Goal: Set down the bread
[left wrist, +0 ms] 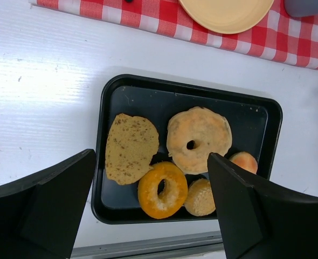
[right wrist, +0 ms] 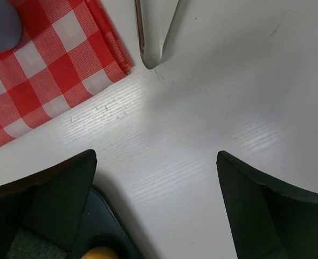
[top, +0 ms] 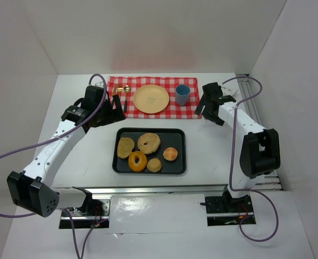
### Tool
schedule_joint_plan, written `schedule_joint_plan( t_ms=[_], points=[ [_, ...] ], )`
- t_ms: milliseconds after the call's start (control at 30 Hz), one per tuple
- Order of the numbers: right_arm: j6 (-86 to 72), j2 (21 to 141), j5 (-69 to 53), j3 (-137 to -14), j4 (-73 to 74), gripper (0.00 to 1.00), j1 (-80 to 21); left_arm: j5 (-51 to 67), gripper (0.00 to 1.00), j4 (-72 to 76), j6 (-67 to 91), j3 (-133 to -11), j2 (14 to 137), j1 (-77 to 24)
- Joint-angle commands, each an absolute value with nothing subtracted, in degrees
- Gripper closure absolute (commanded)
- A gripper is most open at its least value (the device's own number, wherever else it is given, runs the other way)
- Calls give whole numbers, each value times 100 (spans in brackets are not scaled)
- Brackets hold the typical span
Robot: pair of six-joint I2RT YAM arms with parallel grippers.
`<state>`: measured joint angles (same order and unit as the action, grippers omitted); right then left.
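Note:
A black tray point(top: 116, 162) in the middle of the table holds several breads: a flat brown slice point(top: 125, 147), a pale bagel point(top: 148, 143), an orange donut point(top: 137, 161), a small round bun point(top: 154, 165) and a small roll point(top: 170, 154). An empty yellow plate point(top: 151, 99) lies on a red checked cloth point(top: 116, 86). My left gripper point(top: 115, 108) is open and empty, above the tray's far left side; its wrist view shows the slice point(left wrist: 130, 147), bagel point(left wrist: 198, 139) and donut point(left wrist: 162, 190) below the gripper point(left wrist: 151, 162). My right gripper point(top: 202, 108) is open and empty over bare table point(right wrist: 156, 162).
A blue cup point(top: 182, 94) stands on the cloth right of the plate. A gold-headed utensil with a dark handle point(top: 125, 94) lies left of the plate. A thin metal loop point(right wrist: 151, 48) shows beyond the right gripper. White walls enclose the table.

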<state>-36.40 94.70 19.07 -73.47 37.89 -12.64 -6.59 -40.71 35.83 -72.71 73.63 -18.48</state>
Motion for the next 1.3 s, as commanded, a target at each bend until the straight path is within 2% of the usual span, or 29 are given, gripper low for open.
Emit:
schedule_joint_plan(
  t_ms=[0, 200, 367, 533, 1100, 1267],
  points=[
    [-3683, 9088, 1987, -7207, 3560, 0, -1187, -554, 2, -3990, 3700, -7304, 7286, -1863],
    [-3472, 9088, 1873, -7093, 3358, 0, -1125, -606, 4, -3920, 3647, -7190, 7233, -1863],
    [-3164, 8877, 1573, -6645, 2243, 0, -924, -431, 4, -3814, 3718, -7075, 7286, -1863],
    [-2681, 9797, 1354, -7284, 2031, 0, -668, -360, 4, -3762, 3718, -7022, 7286, -1863],
    [-2558, 12163, 2038, -8946, 1564, 0, -220, -413, 4, -3762, 3718, -7014, 7409, -1863],
    [-2496, 12673, 2347, -9395, 1504, 5, -220, -360, 5, -3700, 3551, -7075, 7523, -1863]
  ],
)
